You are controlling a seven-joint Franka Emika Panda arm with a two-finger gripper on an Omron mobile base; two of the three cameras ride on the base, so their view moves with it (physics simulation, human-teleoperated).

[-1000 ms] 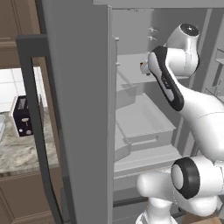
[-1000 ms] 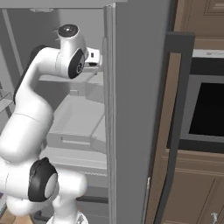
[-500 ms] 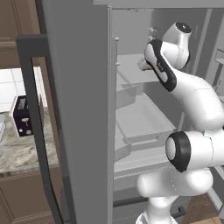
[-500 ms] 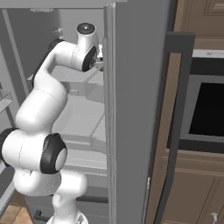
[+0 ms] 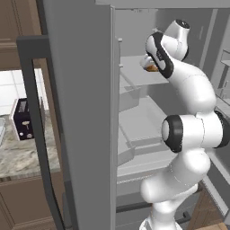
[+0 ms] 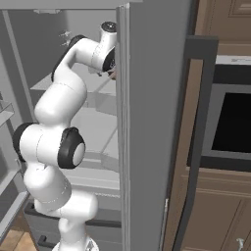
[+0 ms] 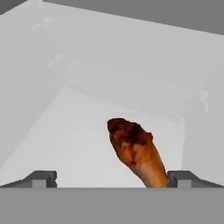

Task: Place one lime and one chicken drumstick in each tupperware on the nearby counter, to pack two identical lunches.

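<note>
Gripper [image 7: 111,178] spread wide — jaws holding nothing, chicken drumstick [image 7: 134,151] lying between the tips, browned and rough at the meaty end, paler orange toward the bone end, resting on a white fridge shelf [image 7: 74,135] — grey open fridge door [image 5: 78,112] alongside.

**Materials and finishes in and around the open fridge**

The chicken drumstick [image 7: 135,151] looks rough and crusty at its dark brown head, smoother and orange-tan along the shank. The fridge shelf [image 7: 100,131] under it is matt, pale grey, like smooth plastic. The fridge door [image 5: 81,112] is flat matt grey, metal-like. The surface [image 5: 22,155] is mottled grey-beige stone, with brown wooden cabinet doors [image 5: 22,202] below. The toaster [image 5: 23,119] is dark and faintly glossy. The oven window [image 6: 235,122] is glossy black glass.
</note>
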